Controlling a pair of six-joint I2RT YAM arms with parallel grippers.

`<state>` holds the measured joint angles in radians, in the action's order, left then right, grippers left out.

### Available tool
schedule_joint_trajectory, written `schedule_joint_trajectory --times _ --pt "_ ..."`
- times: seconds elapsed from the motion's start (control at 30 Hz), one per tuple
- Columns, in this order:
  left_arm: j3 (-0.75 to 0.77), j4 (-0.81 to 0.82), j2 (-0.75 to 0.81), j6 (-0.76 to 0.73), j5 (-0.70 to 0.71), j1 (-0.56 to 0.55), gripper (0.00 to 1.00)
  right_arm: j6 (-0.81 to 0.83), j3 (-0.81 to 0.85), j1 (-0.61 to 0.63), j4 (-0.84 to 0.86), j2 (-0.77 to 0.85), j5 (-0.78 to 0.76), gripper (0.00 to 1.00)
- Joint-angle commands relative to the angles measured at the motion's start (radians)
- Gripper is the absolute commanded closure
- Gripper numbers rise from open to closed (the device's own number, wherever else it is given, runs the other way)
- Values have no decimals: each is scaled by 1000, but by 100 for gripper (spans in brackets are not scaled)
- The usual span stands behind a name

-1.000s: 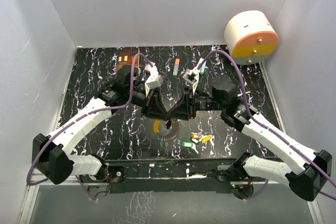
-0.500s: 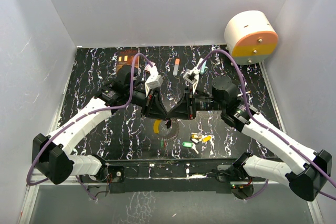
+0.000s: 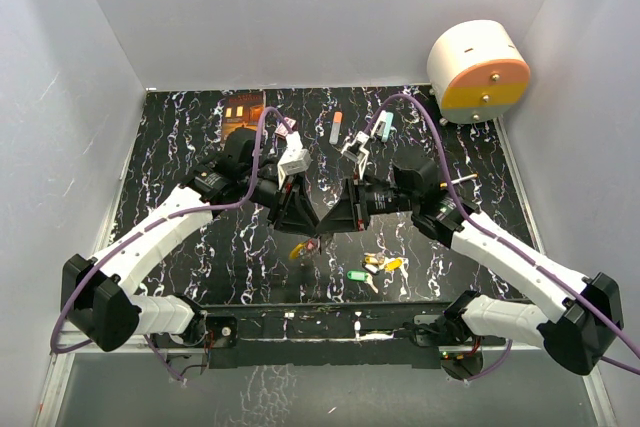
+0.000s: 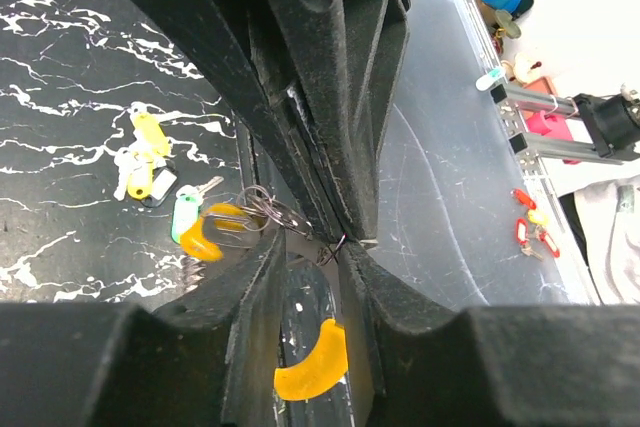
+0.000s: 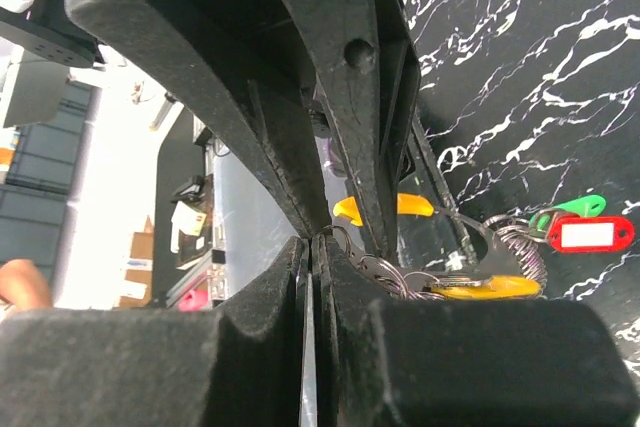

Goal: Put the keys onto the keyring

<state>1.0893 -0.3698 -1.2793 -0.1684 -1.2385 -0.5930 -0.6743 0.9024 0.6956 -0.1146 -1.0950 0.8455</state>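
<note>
Above the middle of the black marbled table (image 3: 180, 147) my two grippers meet tip to tip. The right gripper (image 5: 318, 239) is shut on the thin wire of the keyring (image 5: 372, 265). From that wire hang a yellow key (image 5: 480, 287) and a green and a red key (image 5: 590, 233). The left gripper (image 4: 315, 247) stands open, with the keyring wire (image 4: 336, 245) at its fingertips and a blurred yellow key (image 4: 215, 230) dangling beside it. Under the grippers the yellow key (image 3: 299, 249) hangs. More loose keys (image 3: 378, 265) lie on the table to the right.
A white and orange drum (image 3: 478, 72) stands at the back right corner. Small tags (image 3: 335, 127) and an orange printed card (image 3: 243, 107) lie near the back edge. White walls close in the left, right and back.
My left jaws have parted. Both grippers have barely shifted, and the yellow key under them has swung and turned.
</note>
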Motion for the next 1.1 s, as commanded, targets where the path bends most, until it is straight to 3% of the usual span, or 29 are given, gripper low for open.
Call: schedule_joint_trajectory --times 0.0,0.2,0.4,0.53,0.6,0.9,1.07 --pt "48 -28 24 -64 -13 -3 71 -95 -10 -7 61 10 46 92" --pt "109 -150 15 -180 48 -2 69 -156 -16 -37 61 34 13 92" --pt "129 -171 18 -208 141 -1 68 -221 -25 -66 60 61 -34 92" --pt "161 -121 26 -111 252 2 80 -278 -27 -78 61 81 -96 92" --pt "190 -116 27 -88 238 2 86 -300 -24 -80 59 92 -135 92" --pt "284 -206 28 -118 221 2 88 -349 -18 -84 41 109 -274 92" --pt "247 -140 16 33 157 2 98 -394 -22 -85 39 130 -365 92"
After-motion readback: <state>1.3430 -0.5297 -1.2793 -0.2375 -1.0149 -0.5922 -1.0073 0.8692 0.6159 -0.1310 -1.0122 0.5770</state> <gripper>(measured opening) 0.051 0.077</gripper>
